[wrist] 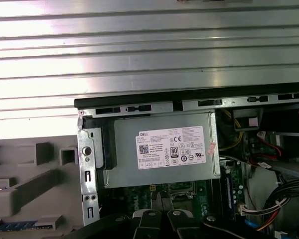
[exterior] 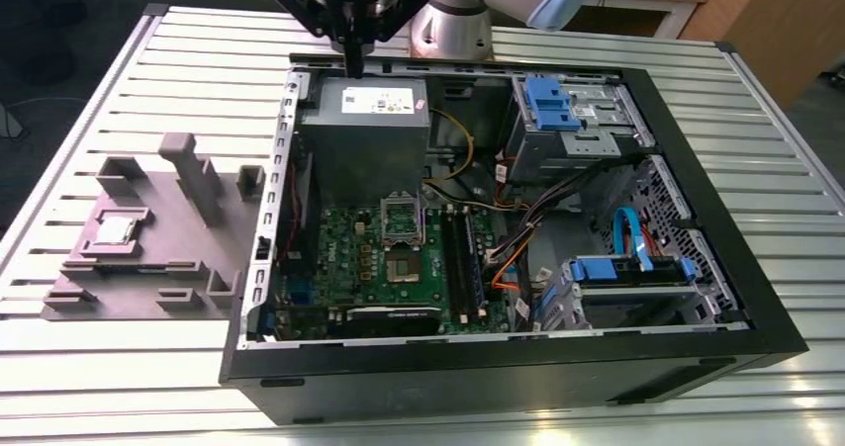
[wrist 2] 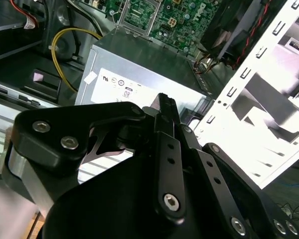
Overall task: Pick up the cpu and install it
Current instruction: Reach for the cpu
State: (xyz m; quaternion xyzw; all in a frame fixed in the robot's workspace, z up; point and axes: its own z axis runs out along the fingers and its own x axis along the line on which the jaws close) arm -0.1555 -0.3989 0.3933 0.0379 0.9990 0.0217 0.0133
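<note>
Well apart from the tool, we see the cpu (exterior: 119, 230) lying flat in a square recess of the grey tray (exterior: 172, 298), at the middle left of the exterior view, its pale top facing up. The tray rests on the slatted metal table (exterior: 133, 70), just beside the open computer case (exterior: 528, 377), which takes up the centre and the exterior view's right. At the upper middle of that frame we find the gripper (exterior: 354, 68), pointing down over the case's far rim, right by the upper edge of the grey power supply (exterior: 363, 130); whether it touches the rim we cannot tell. Its black fingers (wrist 2: 164, 107) are pressed together in the second wrist view, with nothing between them. Below the power supply in the exterior view lies the green motherboard (exterior: 356, 258), and on it, near the frame's centre, the metal socket frame (exterior: 400, 214). Blue drive brackets (exterior: 548, 102) sit at the case's upper right, and a bundle of coloured cables (exterior: 528, 238) runs between the motherboard and the right-hand bays. In the first wrist view the power supply's labelled face lies just beyond the fingertips.
</note>
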